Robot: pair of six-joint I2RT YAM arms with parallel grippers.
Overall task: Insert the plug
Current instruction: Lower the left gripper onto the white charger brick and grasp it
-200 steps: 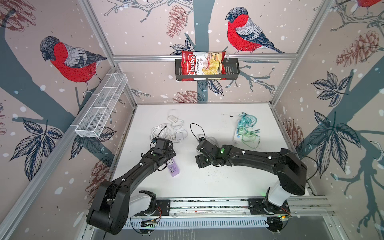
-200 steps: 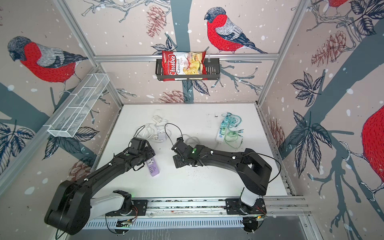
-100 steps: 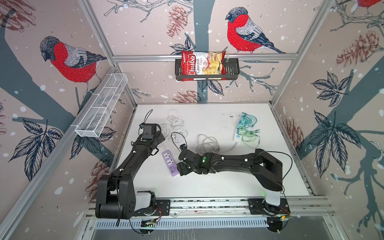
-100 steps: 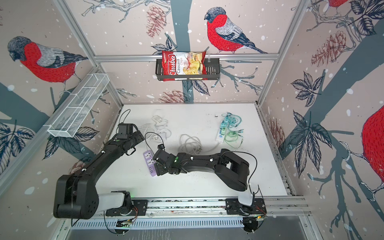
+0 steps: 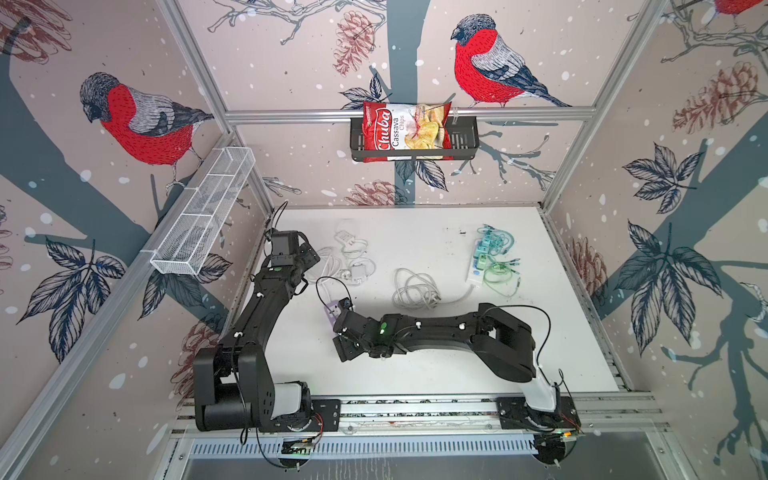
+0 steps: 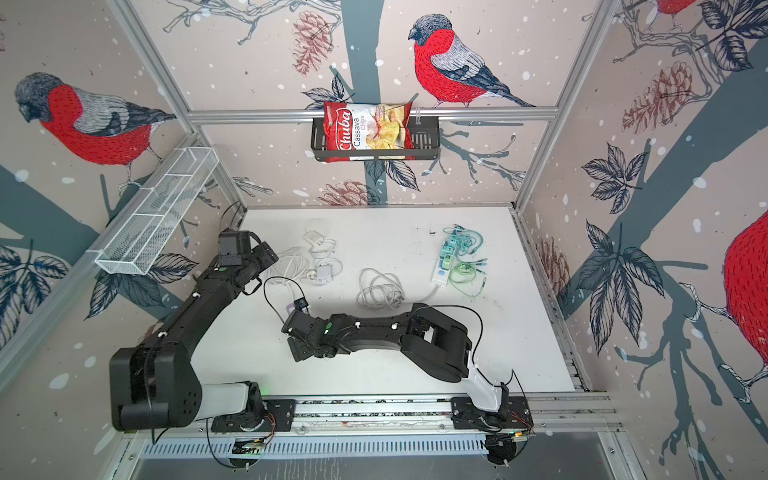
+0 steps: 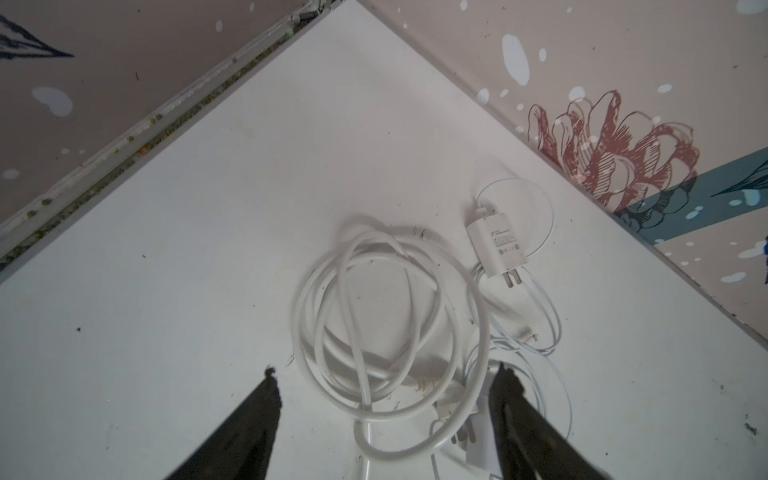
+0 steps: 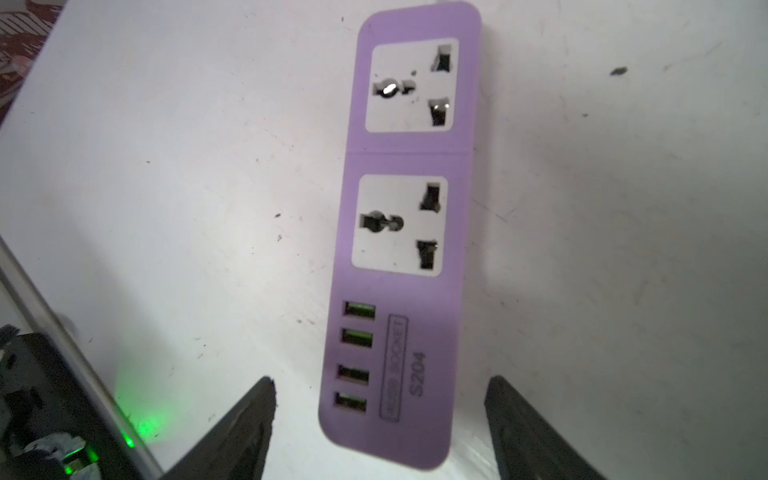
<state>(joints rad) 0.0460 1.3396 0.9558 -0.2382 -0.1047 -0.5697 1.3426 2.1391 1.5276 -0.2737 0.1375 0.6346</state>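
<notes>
Purple power strip [image 8: 405, 232] lies flat on the table [image 5: 415, 232] under the wide, empty right claw [image 8: 382, 379], while the wide, empty left claw [image 7: 386, 368] should come down slowly and pinch the sides of the white plug [image 7: 496, 245] beside the cord coil [image 7: 297, 320].

Purple power strip [image 8: 405, 162] lying flat, face up, white two-pronged plug [image 7: 496, 245] flat beside coiled white cable [image 7: 436, 299]

Both top views high, facing down on whole worktop [image 5: 415, 232], left wrist high above cable coil [image 7: 365, 365], right wrist close above power strip [image 8: 399, 291].
</notes>
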